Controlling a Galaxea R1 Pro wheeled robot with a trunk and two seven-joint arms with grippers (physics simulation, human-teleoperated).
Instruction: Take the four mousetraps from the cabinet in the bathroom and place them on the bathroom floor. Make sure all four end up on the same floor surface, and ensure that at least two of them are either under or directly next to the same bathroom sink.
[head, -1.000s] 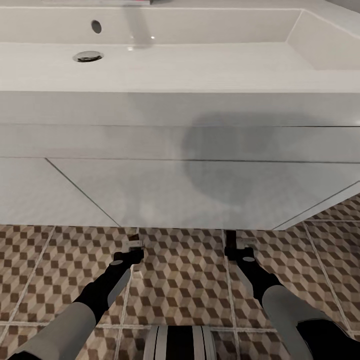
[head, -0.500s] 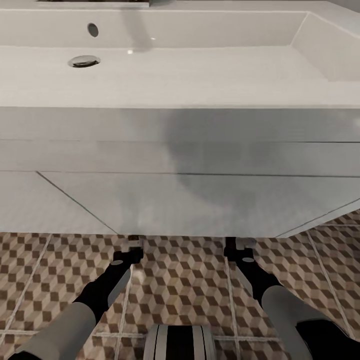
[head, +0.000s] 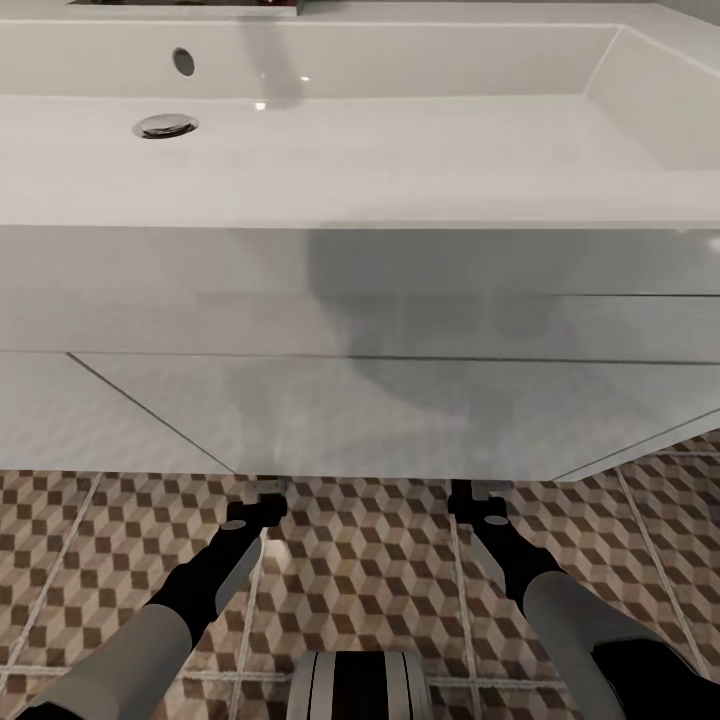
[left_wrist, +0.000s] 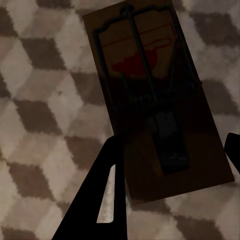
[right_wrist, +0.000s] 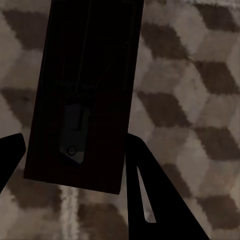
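Note:
In the left wrist view a brown wooden mousetrap (left_wrist: 150, 90) with dark metal parts and a red mark sits between the fingers of my left gripper (left_wrist: 172, 142), which is shut on its lower end just above the cube-patterned floor. A second mousetrap (right_wrist: 90, 60), dark in shadow, is held the same way by my right gripper (right_wrist: 75, 140). In the head view both grippers, left (head: 265, 490) and right (head: 478, 492), reach low over the bathroom floor (head: 360, 570) to the bottom edge of the vanity. The white bathroom sink (head: 400, 150) spans the top of that view.
The white vanity front (head: 300, 400) hangs right ahead of both arms, over the tiles. A chrome drain (head: 165, 125) sits in the basin at the left. My own base (head: 360, 685) shows at the bottom centre. Bare tiles lie to both sides of the arms.
The camera has moved, so the sink and vanity sit lower and larger in the picture. Both arms hold the same pose, and the vanity edge now covers more of the gripper tips.

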